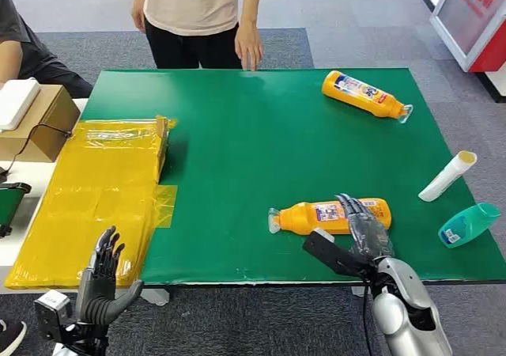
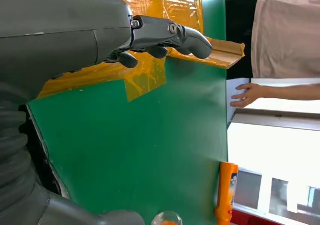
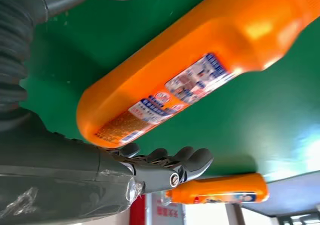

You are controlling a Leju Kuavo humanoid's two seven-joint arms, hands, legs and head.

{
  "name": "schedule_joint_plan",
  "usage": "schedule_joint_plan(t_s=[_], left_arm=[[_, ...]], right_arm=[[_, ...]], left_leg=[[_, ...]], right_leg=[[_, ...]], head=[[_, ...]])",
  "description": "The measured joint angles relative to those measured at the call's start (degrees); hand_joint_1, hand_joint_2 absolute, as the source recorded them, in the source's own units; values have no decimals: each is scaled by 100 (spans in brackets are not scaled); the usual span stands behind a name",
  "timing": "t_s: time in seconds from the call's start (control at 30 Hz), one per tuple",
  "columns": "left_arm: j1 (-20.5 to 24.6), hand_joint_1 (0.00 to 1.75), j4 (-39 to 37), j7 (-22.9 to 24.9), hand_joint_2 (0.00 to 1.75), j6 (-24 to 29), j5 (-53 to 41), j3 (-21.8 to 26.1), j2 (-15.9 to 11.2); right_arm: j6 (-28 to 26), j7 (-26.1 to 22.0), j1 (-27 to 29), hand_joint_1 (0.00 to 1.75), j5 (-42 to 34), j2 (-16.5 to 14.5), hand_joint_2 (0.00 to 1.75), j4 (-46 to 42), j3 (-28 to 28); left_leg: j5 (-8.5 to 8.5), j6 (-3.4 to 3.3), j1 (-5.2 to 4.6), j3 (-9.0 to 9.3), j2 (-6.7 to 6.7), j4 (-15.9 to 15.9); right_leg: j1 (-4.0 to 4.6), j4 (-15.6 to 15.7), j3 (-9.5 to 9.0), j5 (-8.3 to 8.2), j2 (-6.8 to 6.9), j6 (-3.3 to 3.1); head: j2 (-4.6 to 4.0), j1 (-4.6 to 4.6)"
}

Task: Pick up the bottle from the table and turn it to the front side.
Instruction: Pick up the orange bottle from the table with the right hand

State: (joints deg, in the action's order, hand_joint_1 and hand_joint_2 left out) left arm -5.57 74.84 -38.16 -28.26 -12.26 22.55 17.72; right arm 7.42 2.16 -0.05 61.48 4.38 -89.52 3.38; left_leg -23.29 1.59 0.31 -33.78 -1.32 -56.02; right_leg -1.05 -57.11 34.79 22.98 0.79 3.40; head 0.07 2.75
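Head view: an orange bottle (image 1: 331,216) lies on its side near the front edge of the green table (image 1: 251,174), its clear cap pointing to the robot's left. The right hand (image 1: 363,223) reaches over the bottle's wide end, fingers stretched out across it; whether they touch it cannot be told. The left hand (image 1: 104,273) hangs off the front edge, fingers apart and holding nothing, beside a yellow plastic sheet (image 1: 96,198). A second orange bottle (image 1: 363,94) lies at the far right of the table, and a white tube (image 1: 447,176) and a teal bottle (image 1: 468,224) lie at the right edge. A person (image 1: 197,16) stands at the far side, one hand on the table edge.

Left wrist view: the left hand (image 2: 158,37) is empty, fingers extended over the yellow sheet and green table.

Right wrist view: the right hand's fingers (image 3: 170,160) lie straight just beside the near bottle (image 3: 196,70), not closed around it. The other orange bottle (image 3: 219,189) shows beyond them.
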Motion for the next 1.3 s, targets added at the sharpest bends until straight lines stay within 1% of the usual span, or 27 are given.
schedule_joint_plan(t_s=[0.27,0.7,0.8,0.9,1.03,1.07,1.17,1.2,1.3], left_arm=[[83,0,-220,0,175,105,38,-166,-80],[90,0,-354,0,175,167,231,-367,-212],[112,0,-389,0,175,193,302,-435,-251],[148,0,-444,0,175,225,372,-532,-305],[167,0,-501,0,175,277,449,-677,-372],[171,0,-512,0,175,287,454,-711,-383],[185,0,-542,0,175,321,485,-801,-411],[190,0,-551,0,175,333,506,-824,-419],[198,0,-579,0,175,370,565,-888,-449]], right_arm=[[101,61,-496,0,106,175,175,613,-89],[350,72,-925,0,136,462,175,1294,-101],[559,101,-1158,0,121,589,175,1582,-91],[749,55,-1443,0,56,784,175,1989,-85],[814,-42,-1719,0,32,1001,175,2481,-70],[817,-52,-1777,7,48,1033,175,2572,-58],[840,-61,-1920,138,105,1096,175,2782,5],[854,-68,-1960,175,113,1116,175,2839,34],[873,-123,-2041,175,87,1176,175,2958,114]], left_leg=[[5,2,0,-1,0,0],[5,2,0,-3,0,0],[8,-1,-1,-3,1,0],[11,-5,-3,-3,1,-1],[16,-8,-8,-4,1,-1],[16,-8,-8,-4,1,-1],[17,-8,-8,-4,1,-1],[17,-8,-8,-4,1,-1],[17,-8,-8,-3,1,-1]], right_leg=[[0,0,1,-3,0,-3],[0,0,2,-4,0,-2],[0,0,2,-6,1,1],[-2,0,0,-9,1,5],[-6,0,0,-13,1,8],[-7,0,0,-13,1,8],[-7,0,1,-12,1,8],[-7,0,1,-12,1,8],[-6,0,0,-12,2,9]], head=[[0,0],[0,0],[0,0],[0,1],[0,1],[0,1],[0,0],[0,0],[0,1]])
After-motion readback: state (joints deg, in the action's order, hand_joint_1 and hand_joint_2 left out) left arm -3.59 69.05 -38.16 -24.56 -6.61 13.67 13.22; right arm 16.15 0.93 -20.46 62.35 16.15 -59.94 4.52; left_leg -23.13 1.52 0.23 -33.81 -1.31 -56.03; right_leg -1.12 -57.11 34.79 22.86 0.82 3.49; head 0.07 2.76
